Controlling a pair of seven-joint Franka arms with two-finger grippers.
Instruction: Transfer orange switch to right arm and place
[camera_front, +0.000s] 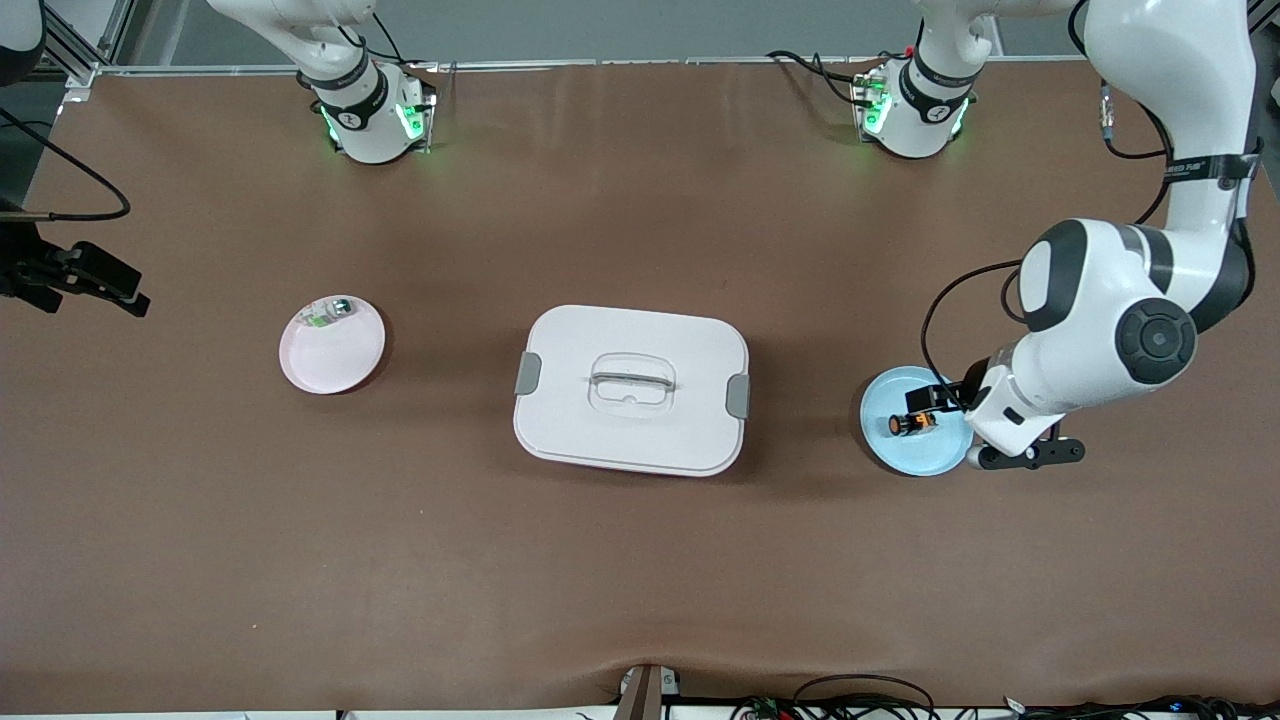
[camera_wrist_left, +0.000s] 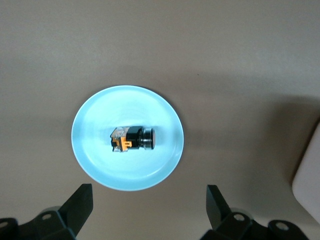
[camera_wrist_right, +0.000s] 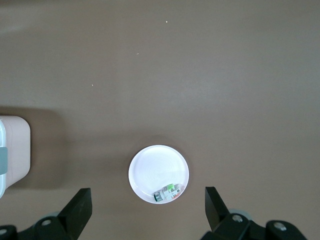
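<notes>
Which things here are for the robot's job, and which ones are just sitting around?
For the job:
- orange switch, lying on the blue plate
- left gripper, open over that plate
- right gripper, open, waiting

Just sitting around:
- white lidded box
- pink plate holding a small clear part

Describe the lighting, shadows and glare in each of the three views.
Front view: even overhead light, the white lidded box casting a soft shadow on the brown table.
Left wrist view: the blue plate glows slightly washed out, and the orange switch on it looks a little soft.
Right wrist view: the white plate is overexposed, a dark shadow along its rim.
</notes>
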